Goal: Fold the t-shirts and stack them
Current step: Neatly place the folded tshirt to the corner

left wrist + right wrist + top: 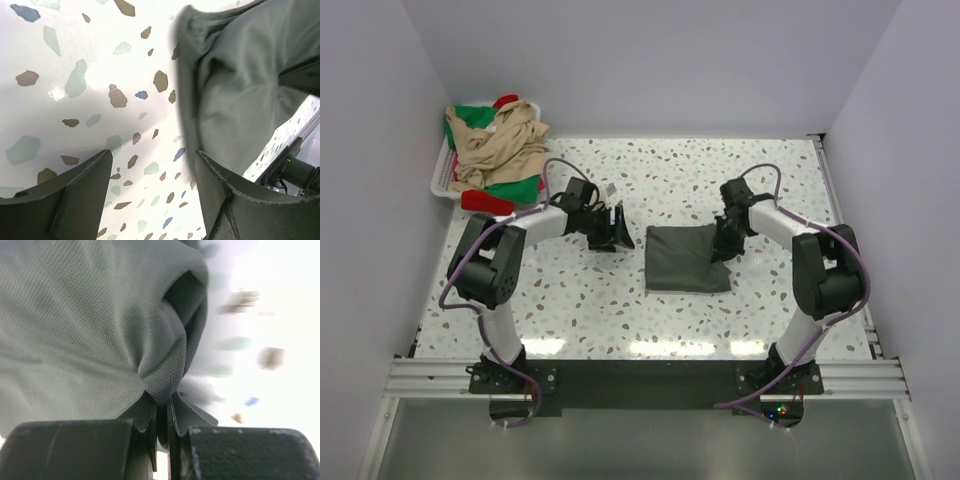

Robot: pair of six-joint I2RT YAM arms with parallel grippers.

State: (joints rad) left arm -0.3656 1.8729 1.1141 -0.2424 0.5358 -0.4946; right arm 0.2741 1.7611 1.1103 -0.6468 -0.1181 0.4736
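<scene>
The dark grey t-shirt (686, 258) lies folded into a small rectangle mid-table. My right gripper (722, 247) sits at its right edge, shut on a pinched fold of the grey cloth (165, 385). My left gripper (617, 231) is open and empty just left of the shirt, above the speckled table; the shirt's edge (235, 90) fills the upper right of its wrist view. Beige (500, 145), green (515, 190) and red (485, 200) t-shirts lie heaped at the back left.
A white plastic basket (442, 172) holds the heap of shirts at the back left corner. White walls close in the table on three sides. The speckled tabletop (580, 300) runs to the near metal rail.
</scene>
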